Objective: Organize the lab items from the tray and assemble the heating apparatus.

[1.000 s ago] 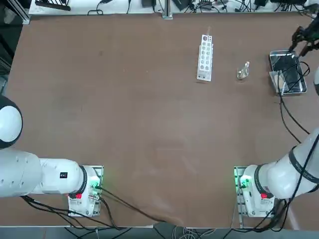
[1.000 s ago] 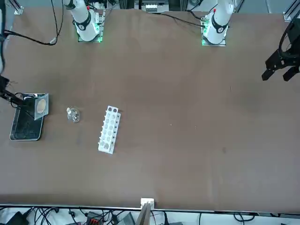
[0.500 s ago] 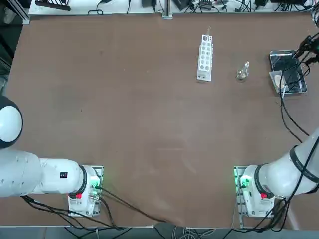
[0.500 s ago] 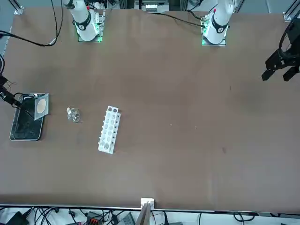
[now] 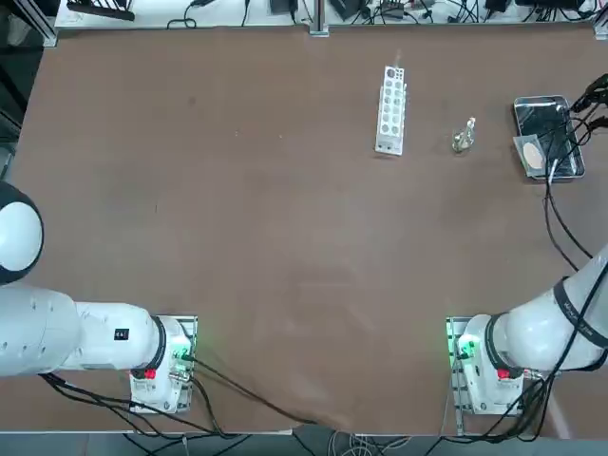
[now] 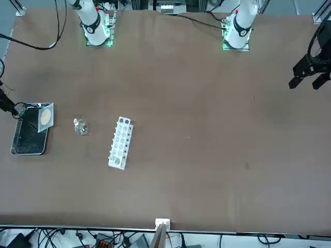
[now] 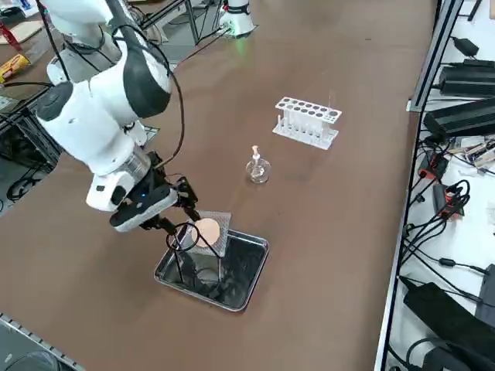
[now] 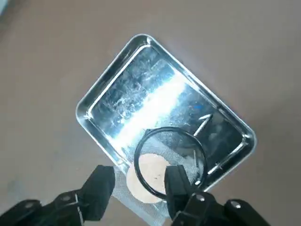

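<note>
1. Hanging well above the near rim of the steel tray (image 7: 249,286), the right gripper (image 8: 137,188) points down at the far right edge of the brown counter (image 5: 285,237).
2. Its jaws stand partly apart; the wrist view shows a gap between the two black fingers (image 8: 176,186), with the mesh's corner and the ring's edge lying below that gap. Whether a finger touches either one cannot be told.
3. The grey square mesh (image 8: 150,174), with its pale round centre, leans on the tray's rim, partly over the edge.
4. The black wire ring stand (image 8: 170,162) stands in the tray, its ring over the mesh.
5. The small clear glass burner (image 7: 257,168) stands upright on the counter, well apart from the tray, between it and the white rack (image 7: 307,120).
6. The rack with round holes lies further along the counter.
</note>
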`<state>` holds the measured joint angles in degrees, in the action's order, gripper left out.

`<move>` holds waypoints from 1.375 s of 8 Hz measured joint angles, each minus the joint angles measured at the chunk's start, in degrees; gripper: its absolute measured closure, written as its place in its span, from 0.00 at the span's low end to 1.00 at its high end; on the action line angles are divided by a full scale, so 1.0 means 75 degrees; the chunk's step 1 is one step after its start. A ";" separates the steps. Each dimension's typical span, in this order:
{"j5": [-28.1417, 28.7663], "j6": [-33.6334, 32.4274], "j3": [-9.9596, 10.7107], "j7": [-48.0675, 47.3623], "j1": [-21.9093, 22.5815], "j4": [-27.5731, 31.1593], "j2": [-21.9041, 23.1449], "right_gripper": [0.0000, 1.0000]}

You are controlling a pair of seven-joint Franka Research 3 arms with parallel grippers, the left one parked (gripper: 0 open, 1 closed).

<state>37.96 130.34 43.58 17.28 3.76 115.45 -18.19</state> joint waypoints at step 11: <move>0.0946 0.0495 -0.0113 0.0369 0.0027 0.0047 -0.0917 0.44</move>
<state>45.06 134.05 42.73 20.04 3.96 115.80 -25.07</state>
